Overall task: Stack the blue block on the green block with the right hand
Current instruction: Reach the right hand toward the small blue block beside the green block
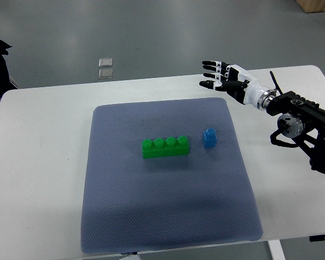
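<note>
White table (pixel 38 162) carries a grey-blue mat (pixel 162 216), with grey floor beyond. On the mat lies a long green block (pixel 164 147), and the small blue block (pixel 209 137) stands just beside its right end, apart from it. Over the mat's far right corner the right hand (pixel 223 79) hovers, fingers spread, holding nothing.

one camera looks steeply down on the table (pixel 43 162).

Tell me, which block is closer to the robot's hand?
The blue block. It's small and sits nearer the right hand than the long green block.
</note>
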Available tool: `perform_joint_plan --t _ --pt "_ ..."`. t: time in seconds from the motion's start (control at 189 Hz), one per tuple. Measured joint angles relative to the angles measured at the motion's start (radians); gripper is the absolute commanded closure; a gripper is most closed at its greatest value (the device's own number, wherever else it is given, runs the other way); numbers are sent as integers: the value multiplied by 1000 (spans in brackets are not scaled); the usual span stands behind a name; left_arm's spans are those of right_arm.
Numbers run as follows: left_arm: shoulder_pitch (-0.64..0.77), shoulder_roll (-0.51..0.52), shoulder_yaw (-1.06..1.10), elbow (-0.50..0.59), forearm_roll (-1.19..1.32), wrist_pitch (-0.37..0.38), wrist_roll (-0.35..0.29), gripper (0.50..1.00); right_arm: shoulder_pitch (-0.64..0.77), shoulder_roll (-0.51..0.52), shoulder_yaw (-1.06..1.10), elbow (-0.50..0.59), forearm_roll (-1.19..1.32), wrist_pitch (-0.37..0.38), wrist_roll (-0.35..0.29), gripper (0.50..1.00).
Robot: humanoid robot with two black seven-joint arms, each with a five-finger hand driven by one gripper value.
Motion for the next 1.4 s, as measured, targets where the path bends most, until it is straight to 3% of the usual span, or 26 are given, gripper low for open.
perform_joint_plan --t 0.55,0.677,0.931,1.138,1.402 --pt "-1 0 0 -1 0 1 -12 500 4 -3 -4 5 -27 -4 3 583" --pt "-1 0 0 -8 0 3 -12 500 -2 -21 -7 39 -120 1 13 583" --pt "-1 0 0 -5 0 2 -12 500 -20 -111 -17 126 -405 4 104 583" --pt "-1 0 0 -8 0 1 -12 500 -31 -219 -81 222 -556 14 116 583" --pt "-1 0 0 -8 0 2 -12 500 -38 -246 -141 240 -688 -24 109 585"
